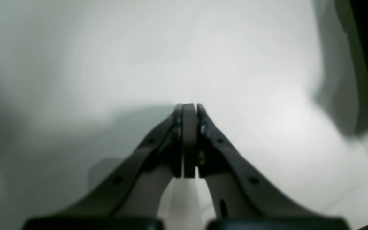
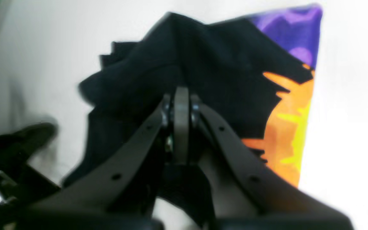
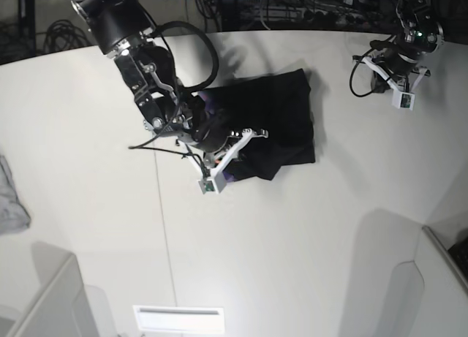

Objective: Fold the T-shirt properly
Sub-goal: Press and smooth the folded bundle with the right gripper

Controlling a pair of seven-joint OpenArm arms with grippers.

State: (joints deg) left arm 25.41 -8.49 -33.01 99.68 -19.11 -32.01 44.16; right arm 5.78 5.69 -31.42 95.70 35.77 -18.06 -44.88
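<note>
Seen from above in the base view: black T-shirt (image 3: 281, 118) lying crumpled near the middle of the white table (image 3: 292, 242), toward the far side, with the right arm bent over its near-left edge and the right gripper (image 3: 235, 148) above the cloth. Printed side almost hidden there, only a hint of purple beside the arm; shown plainly in the right wrist view instead, as a purple patch at the upper right and orange with yellow streaks down the right edge of the T-shirt (image 2: 222, 60). In that same close view, right gripper (image 2: 181, 95) with jaws drawn together, black fabric lying on the table below the tips; whether any layer of the shirt is caught between the pads hard to make out through the blur. Left gripper (image 3: 395, 80) far off at the table's far corner, well apart from the shirt, too small from above to judge; in the left wrist view, left gripper (image 1: 190, 107) pressed closed on nothing, over bare white surface. Small grey cloth (image 3: 11, 198) at the table's edge, cut off by the frame, seen only in the base view. No readable writing or brand anywhere. Both wrist views soft and out of focus; dark shapes at their edges not identifiable.
</note>
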